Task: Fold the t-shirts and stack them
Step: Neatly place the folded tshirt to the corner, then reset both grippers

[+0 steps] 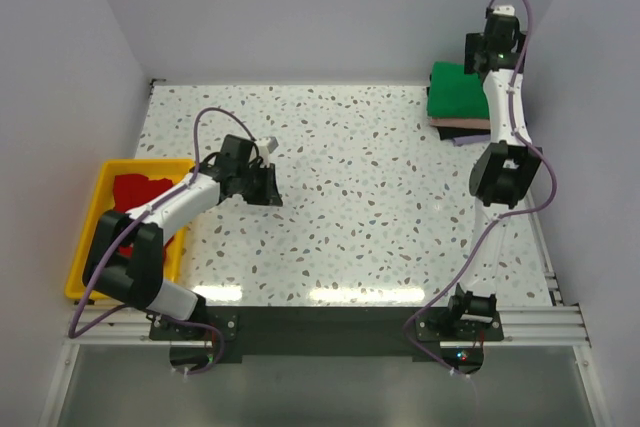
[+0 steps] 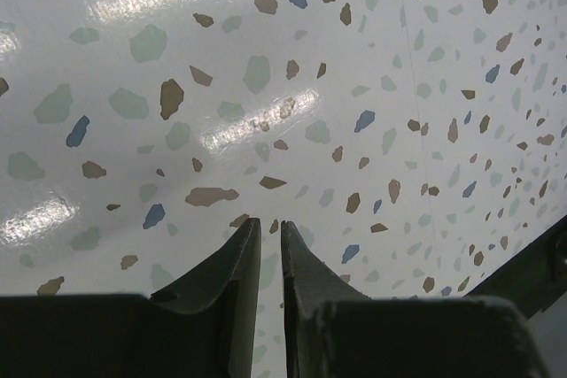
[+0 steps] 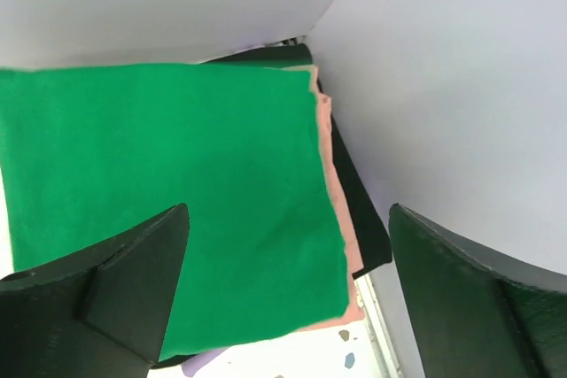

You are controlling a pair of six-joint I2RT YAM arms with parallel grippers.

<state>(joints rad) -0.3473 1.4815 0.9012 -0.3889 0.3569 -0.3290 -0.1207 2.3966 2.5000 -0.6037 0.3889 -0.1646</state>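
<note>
A folded bright green t-shirt (image 1: 458, 89) tops a stack at the table's far right corner, with a salmon pink shirt (image 1: 462, 124) under it. In the right wrist view the green shirt (image 3: 168, 210) covers the pink one (image 3: 337, 210) and a black layer (image 3: 359, 210). My right gripper (image 1: 497, 22) hangs above the stack, open and empty (image 3: 288, 219). A crumpled red t-shirt (image 1: 140, 192) lies in the yellow tray (image 1: 92, 217) at the left. My left gripper (image 1: 268, 187) is shut and empty over bare table (image 2: 270, 223), right of the tray.
The speckled white table (image 1: 380, 207) is walled by lilac panels on three sides. A lilac cloth edge (image 3: 199, 362) shows under the stack. The arm bases sit on a rail (image 1: 320, 322) at the near edge.
</note>
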